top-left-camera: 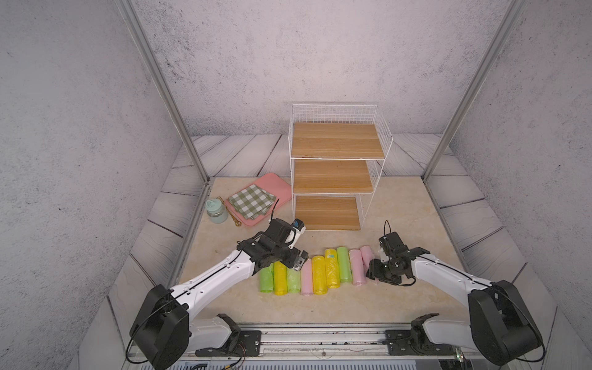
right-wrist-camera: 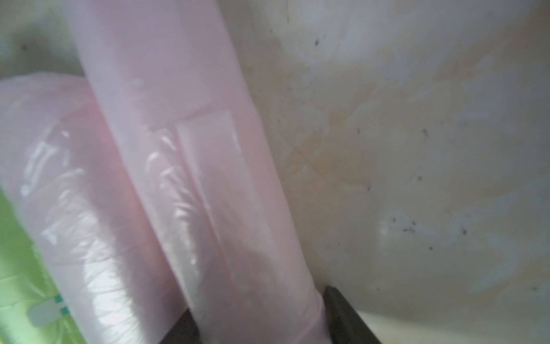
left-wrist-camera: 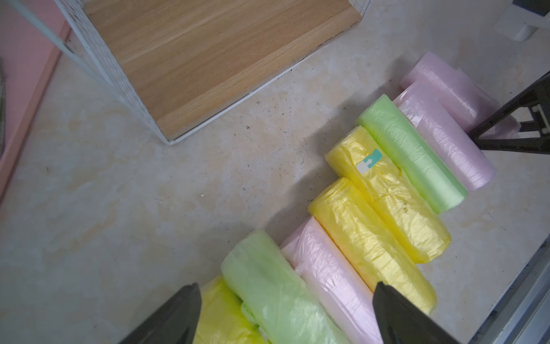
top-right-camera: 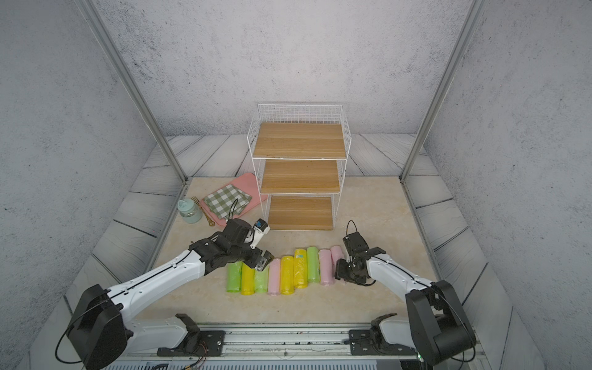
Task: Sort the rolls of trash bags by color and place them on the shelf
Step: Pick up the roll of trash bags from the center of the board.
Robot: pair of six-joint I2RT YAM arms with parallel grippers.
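Observation:
Nine rolls of trash bags lie side by side in a row on the table in front of the shelf (top-left-camera: 333,176), whose three wooden boards are bare. From the left they are green (top-left-camera: 266,280), yellow (top-left-camera: 280,278), green (top-left-camera: 293,282), pink (top-left-camera: 306,277), yellow (top-left-camera: 319,274), yellow (top-left-camera: 332,267), green (top-left-camera: 343,264), pink (top-left-camera: 355,267) and pink (top-left-camera: 366,253). My left gripper (left-wrist-camera: 287,286) hovers open over the third and fourth rolls. My right gripper (right-wrist-camera: 257,309) is closing on the near end of the rightmost pink roll (right-wrist-camera: 208,178), a finger on each side.
A pink tray (top-left-camera: 272,189) with a green-white checkered cloth (top-left-camera: 251,201) lies left of the shelf. A mint jar (top-left-camera: 216,211) and gold cutlery (top-left-camera: 232,217) sit beside it. Metal frame posts stand at both back corners, and a rail runs along the front edge.

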